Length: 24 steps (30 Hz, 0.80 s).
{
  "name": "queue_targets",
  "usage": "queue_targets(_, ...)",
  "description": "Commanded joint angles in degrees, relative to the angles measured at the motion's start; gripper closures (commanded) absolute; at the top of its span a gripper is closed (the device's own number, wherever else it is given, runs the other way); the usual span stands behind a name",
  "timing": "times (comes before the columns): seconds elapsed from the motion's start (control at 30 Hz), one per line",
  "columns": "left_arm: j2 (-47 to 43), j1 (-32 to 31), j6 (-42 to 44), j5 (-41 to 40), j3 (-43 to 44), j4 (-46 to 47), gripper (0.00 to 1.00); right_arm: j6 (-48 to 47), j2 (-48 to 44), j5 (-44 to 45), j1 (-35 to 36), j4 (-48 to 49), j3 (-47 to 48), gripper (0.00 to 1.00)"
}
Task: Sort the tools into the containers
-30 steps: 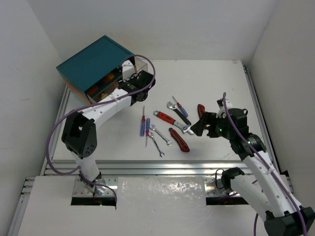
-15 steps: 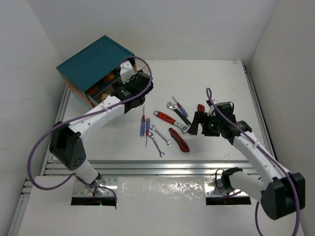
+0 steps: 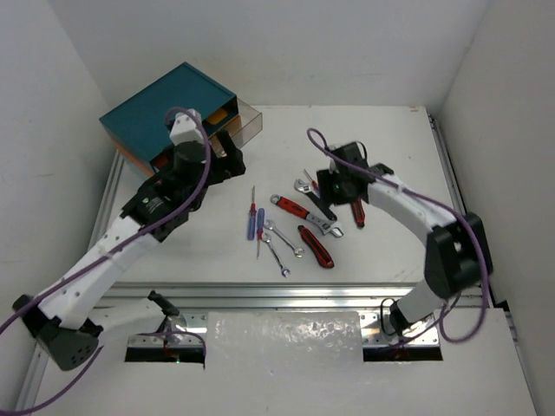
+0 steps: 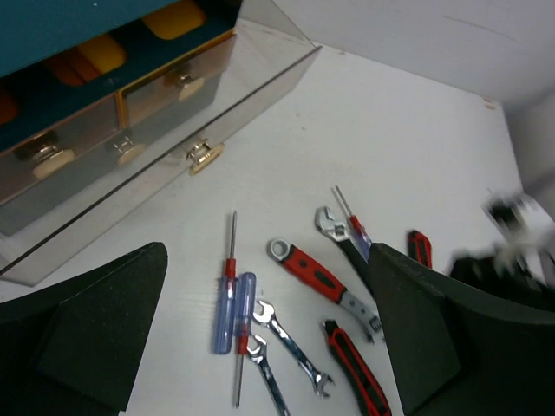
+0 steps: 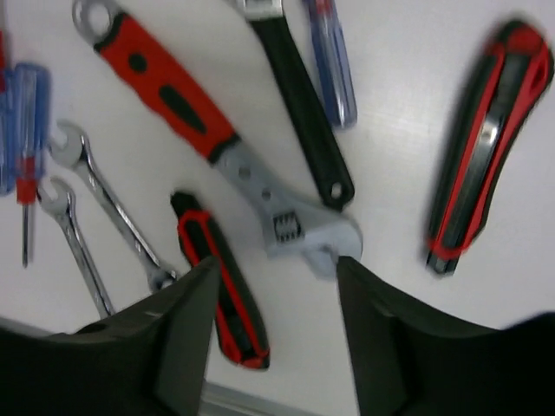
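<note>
The tools point(image 3: 282, 250) are lying scattered on the white desk point(image 3: 399, 139), in a loose cluster between the two arms. The right fingers point(image 5: 195, 321) are standing spread apart over this cluster, holding nothing. In the right wrist view the silver head of the red-handled adjustable wrench point(image 5: 173, 95) is lying in the gap between their tips, though whether they are touching it cannot be told. A red-and-black cutter point(image 5: 221, 286) is lying just beside one finger. The black-handled adjustable wrench point(image 5: 299, 113) and a blue screwdriver point(image 5: 334, 69) are lying farther out, side by side. A second cutter point(image 5: 481, 147) is lying apart at the other side, and two silver open-end wrenches point(image 5: 104, 208) are lying beyond the first cutter. The left fingers point(image 4: 95, 329) are gaping wide and empty, hanging over the desk between the teal-topped cabinet point(image 3: 165, 108) and the tools, which are showing between them in the left wrist view. One clear amber drawer point(image 3: 245, 121) is standing pulled out of the cabinet.
</note>
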Motion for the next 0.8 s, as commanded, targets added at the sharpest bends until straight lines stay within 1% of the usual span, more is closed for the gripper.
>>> queue_targets(0.0, -6.58, -0.35, 5.36, 9.34, -0.80, -1.51, 0.00, -9.48, 11.42, 1.15, -2.07, 1.32, 12.71, 0.47)
queue_targets(0.03, -7.63, -0.35, 6.67, 9.70, -1.06, -3.35, 0.00, -10.54, 14.84, -0.43, -3.56, 0.09, 15.61, 0.53)
queue_targets(0.07, -9.47, -0.26, 8.95, 9.53, -2.28, -4.06, 0.00, -11.59, 21.14, -1.31, -4.09, -1.84, 20.95, 0.54)
queue_targets(0.17, -12.20, -0.26, 10.38, 4.01, -5.45, -6.87, 0.00, -13.53, 30.40, -1.06, -5.33, -4.22, 28.44, 0.54)
queue_targets(0.23, -12.83, -0.17, 10.73, 2.06, -6.77, -8.28, 0.00, -14.50, 33.32, -1.32, -5.68, -4.75, 30.66, 0.56)
queue_targets(0.37, -14.94, -0.09, 10.29, 2.05, -11.52, -7.06, 0.00, -15.21, 39.47, -0.71, -5.59, -5.90, 34.71, 0.65)
queue_targets(0.43, -15.20, -0.09, 9.85, 3.02, -12.58, -5.83, 0.00, -15.47, 40.45, -0.97, -5.59, -6.69, 34.62, 0.69)
queue_targets(0.53, -14.77, -0.09, 9.50, 4.34, -13.28, -4.86, 0.00, -15.30, 40.81, -0.88, -5.68, -6.08, 31.82, 0.69)
queue_targets(0.63, -13.54, 0.00, 8.89, 6.62, -12.67, -4.51, 0.00, -15.21, 40.81, -1.14, -5.94, -6.16, 30.67, 0.76)
queue_targets(0.67, -13.27, -0.08, 8.36, 7.85, -12.67, -4.07, 0.00, -14.95, 40.46, -1.23, -5.95, -6.34, 30.58, 0.81)
queue_targets(0.7, -13.01, -0.09, 7.92, 8.38, -12.58, -3.89, 0.01, -14.86, 39.93, -1.32, -5.86, -6.34, 30.32, 0.88)
queue_targets(0.77, -12.39, -0.09, 6.35, 11.18, -12.32, -2.24, 0.01, -13.46, 36.25, -1.41, -5.86, -5.20, 28.74, 0.91)
